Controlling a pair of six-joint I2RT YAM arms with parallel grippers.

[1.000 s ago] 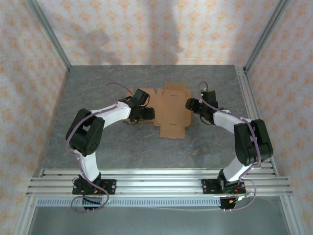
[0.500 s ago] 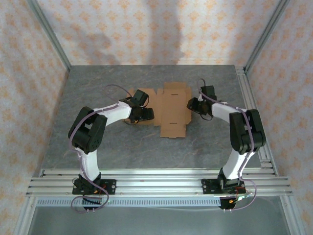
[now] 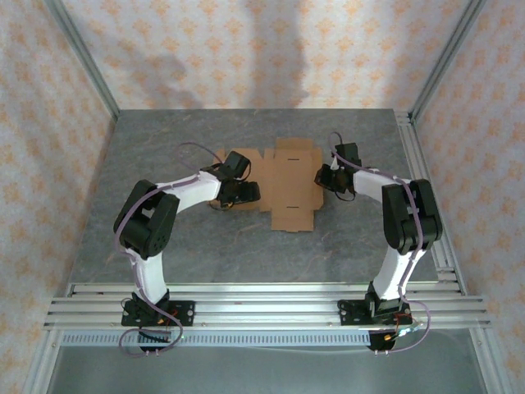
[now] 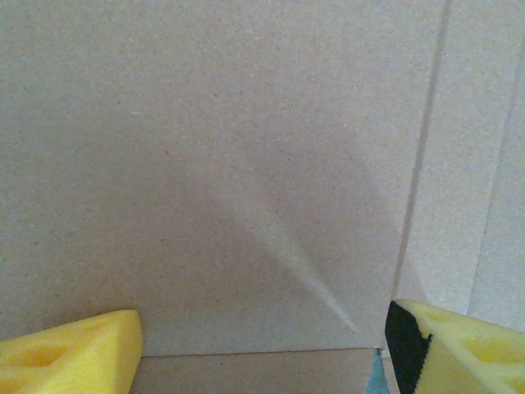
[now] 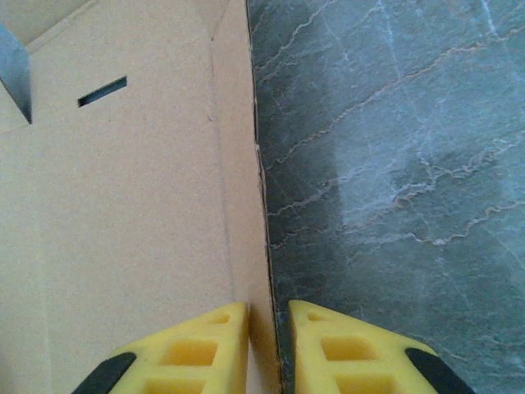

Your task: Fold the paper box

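Looking down your right wrist, you see the right gripper (image 5: 268, 324) pinching the box (image 5: 123, 205) edge, a grip too small to judge from above; the left gripper (image 4: 262, 332) stands spread over cardboard.

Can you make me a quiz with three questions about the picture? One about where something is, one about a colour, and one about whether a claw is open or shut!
1. Where is the right gripper?
A. at the box's right edge
B. over its middle
C. at its left edge

2. What colour are the fingers?
A. red
B. yellow
C. blue

3. How is the left gripper?
A. shut on nothing
B. shut on the box
C. open

Answers:
1 A: its fingers straddle that edge in the right wrist view.
2 B: both wrist views show yellow fingers.
3 C: its fingers stand far apart over the cardboard.
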